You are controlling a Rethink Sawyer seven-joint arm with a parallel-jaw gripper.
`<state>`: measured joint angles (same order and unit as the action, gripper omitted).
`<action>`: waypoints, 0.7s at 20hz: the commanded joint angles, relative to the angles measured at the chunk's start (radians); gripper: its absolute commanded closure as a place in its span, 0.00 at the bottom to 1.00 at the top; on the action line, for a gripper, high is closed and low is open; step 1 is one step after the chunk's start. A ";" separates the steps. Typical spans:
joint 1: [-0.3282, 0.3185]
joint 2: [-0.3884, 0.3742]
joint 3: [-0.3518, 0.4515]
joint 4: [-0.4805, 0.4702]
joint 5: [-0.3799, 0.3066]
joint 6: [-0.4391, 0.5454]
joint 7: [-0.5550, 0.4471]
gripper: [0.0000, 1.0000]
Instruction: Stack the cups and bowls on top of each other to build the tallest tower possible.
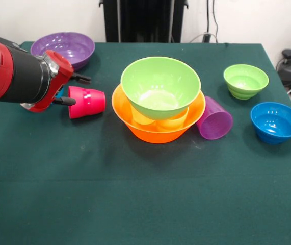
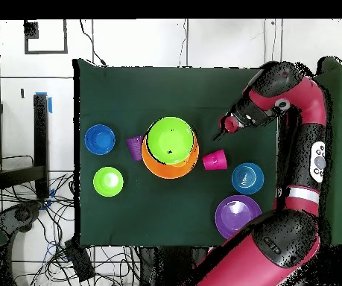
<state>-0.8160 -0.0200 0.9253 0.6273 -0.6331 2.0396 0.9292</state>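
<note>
One camera looks across the green-clothed bench (image 1: 135, 204) from its near edge, fairly close and angled downward. The other hangs high overhead, looking straight down, turned half round. Both take in much of the bench top and the large orange bowl (image 1: 135, 125) at its middle.

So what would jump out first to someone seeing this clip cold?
Probably the tower mid-table: a large lime green bowl sitting in the large orange bowl, with yellow-orange pieces wedged between them. Next, the red and black arm at the front view's left, its pincer open beside a red-pink cup lying on its side. A purple cup also lies tipped against the orange bowl.
</note>
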 commanded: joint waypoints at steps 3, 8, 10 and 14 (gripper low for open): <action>0.007 -0.002 -0.044 0.012 -0.062 -0.086 -0.287 0.00; 0.004 -0.023 -0.052 -0.020 -0.101 -0.058 -0.319 0.00; 0.003 -0.025 -0.064 -0.024 -0.121 -0.076 -0.316 0.00; 0.001 -0.019 -0.073 -0.040 -0.148 -0.121 -0.304 0.00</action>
<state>-0.8168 -0.0210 0.9224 0.6273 -0.6514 2.0394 0.9292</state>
